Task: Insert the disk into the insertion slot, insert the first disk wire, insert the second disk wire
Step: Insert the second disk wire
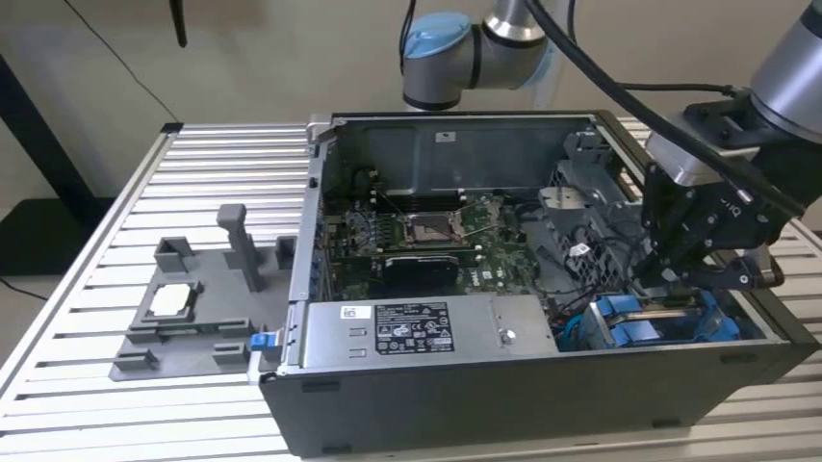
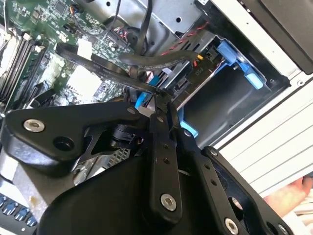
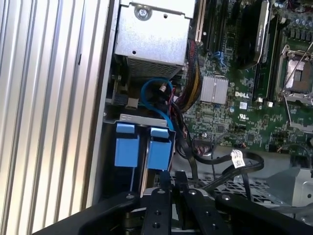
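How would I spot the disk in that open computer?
Find the open computer case, then the silver power supply box along its near wall. Toward the exterior view's right, under the gripper, sits the disk, whose bright blue plastic caddy sets it apart.

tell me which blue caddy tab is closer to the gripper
The tab on the motherboard side, right by the gripper; the other hugs the case wall.

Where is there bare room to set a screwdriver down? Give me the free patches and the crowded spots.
Free: the ribbed table beyond the grey fixture, and its strip along the near edge before that fixture. Crowded: inside the computer case, worst at the insertion slot, where the hand sits among black cables and blue caddies.
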Controlling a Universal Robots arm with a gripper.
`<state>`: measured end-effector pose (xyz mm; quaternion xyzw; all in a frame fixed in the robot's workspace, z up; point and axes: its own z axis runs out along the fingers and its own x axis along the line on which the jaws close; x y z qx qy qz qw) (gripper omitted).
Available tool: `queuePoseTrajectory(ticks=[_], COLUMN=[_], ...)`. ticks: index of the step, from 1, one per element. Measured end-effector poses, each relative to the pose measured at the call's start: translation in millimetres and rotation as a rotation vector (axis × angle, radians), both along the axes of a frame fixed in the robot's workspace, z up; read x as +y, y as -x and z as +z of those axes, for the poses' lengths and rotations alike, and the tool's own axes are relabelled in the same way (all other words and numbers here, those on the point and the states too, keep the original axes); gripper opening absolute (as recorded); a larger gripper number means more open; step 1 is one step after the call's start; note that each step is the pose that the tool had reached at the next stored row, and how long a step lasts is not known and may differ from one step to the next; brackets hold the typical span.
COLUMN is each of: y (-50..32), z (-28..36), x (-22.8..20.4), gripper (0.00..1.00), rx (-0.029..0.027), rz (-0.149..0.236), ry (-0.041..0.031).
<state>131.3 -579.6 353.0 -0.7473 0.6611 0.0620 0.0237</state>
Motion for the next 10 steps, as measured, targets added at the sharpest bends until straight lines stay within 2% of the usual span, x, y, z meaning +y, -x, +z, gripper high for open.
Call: queuePoseTrajectory(ticks=[5, 10], y=[-1.2, -5.6], z=[-3.6, -6.4], x=[-3.9, -7.6], gripper=[0.16, 0.16], rx=[0.0024, 0.0107], rz=[-0.01, -0.011], ry=[0.0, 0.0])
